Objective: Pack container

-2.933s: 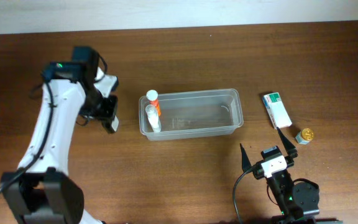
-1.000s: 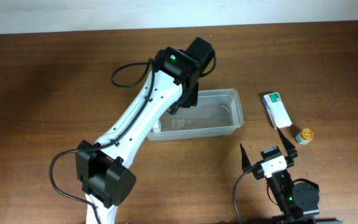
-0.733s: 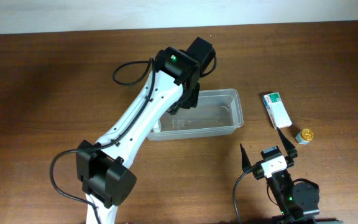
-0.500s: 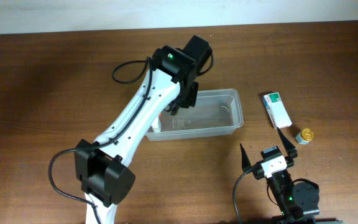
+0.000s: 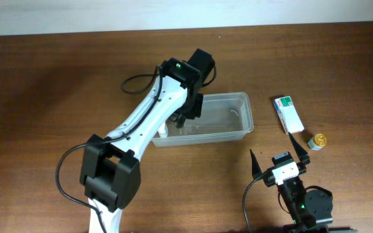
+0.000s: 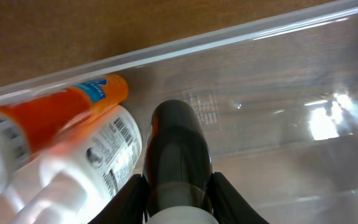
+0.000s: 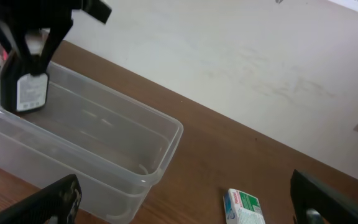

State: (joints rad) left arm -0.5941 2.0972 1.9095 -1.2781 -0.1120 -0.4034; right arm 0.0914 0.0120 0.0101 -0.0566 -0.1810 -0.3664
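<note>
Left gripper (image 6: 179, 202) is clamping a dark bottle (image 6: 178, 146) over the container (image 5: 241, 127); right gripper (image 5: 274, 150) is sitting nearby, jaws wide apart.

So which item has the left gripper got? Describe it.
Find the clear container mid-scene. At its left end, the left gripper is shut on a dark bottle, the only black one beside the orange bottle and white bottle.
</note>
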